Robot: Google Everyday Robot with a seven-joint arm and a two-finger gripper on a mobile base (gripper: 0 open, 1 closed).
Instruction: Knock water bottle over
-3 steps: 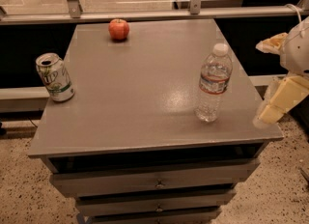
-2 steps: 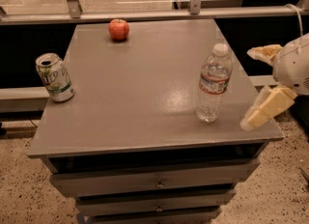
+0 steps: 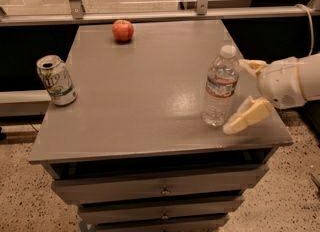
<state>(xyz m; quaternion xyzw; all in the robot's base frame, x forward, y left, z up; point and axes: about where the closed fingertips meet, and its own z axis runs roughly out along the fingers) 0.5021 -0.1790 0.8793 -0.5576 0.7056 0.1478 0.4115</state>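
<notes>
The water bottle (image 3: 220,86) stands upright near the right front of the grey table (image 3: 145,101). It is clear and ribbed, with a white cap and a red, white and blue label. My gripper (image 3: 244,95) comes in from the right, open, with its two cream fingers spread. One finger (image 3: 253,66) is just right of the bottle's upper part. The other finger (image 3: 247,116) reaches to the bottle's base on its right side.
A green-and-white soda can (image 3: 56,80) stands at the table's left edge. A red apple (image 3: 122,30) lies at the back. Drawers (image 3: 162,190) are below the tabletop. A metal rail (image 3: 150,15) runs behind the table.
My gripper has moved left, from beyond the table's right edge to right beside the bottle. The bottle, can and apple have not moved.
</notes>
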